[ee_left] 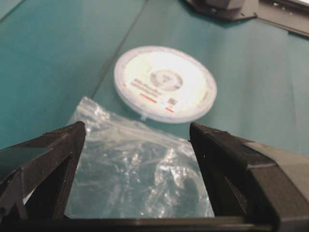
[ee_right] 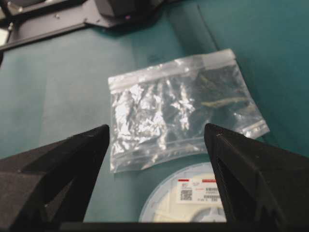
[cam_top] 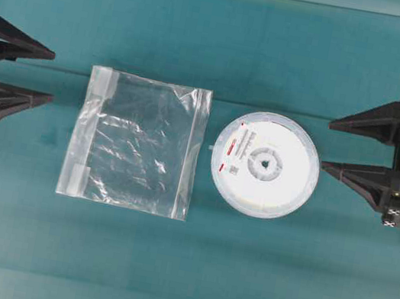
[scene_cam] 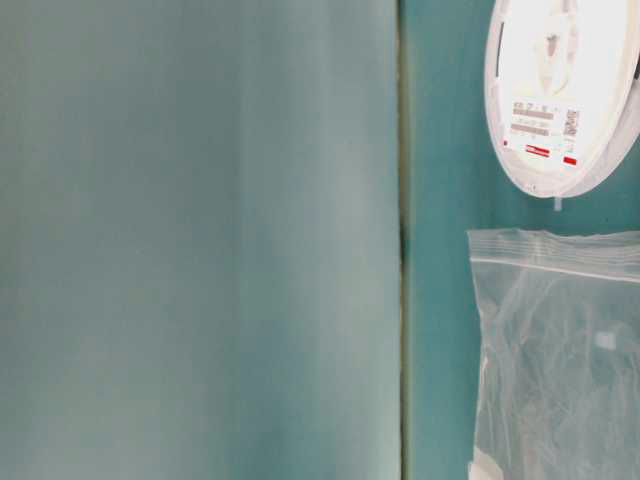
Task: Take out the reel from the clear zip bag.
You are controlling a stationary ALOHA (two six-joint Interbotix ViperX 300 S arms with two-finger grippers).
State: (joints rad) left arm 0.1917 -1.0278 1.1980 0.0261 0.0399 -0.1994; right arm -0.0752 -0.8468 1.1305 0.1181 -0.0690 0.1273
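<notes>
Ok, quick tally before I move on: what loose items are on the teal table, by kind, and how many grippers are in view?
Flat round white plastic reel with grey hub: 1
Crinkly clear square zip bag, empty, lying beside the reel: 1
Black grippers, left and right, both open: 2
Total: 4

Clear zip bag (cam_top: 139,143): thin glossy plastic, crinkled. Reel (cam_top: 265,165): smooth translucent white plastic, paper label. Tabletop (cam_top: 179,270): matt teal. Jaws: matt black plastic.
</notes>
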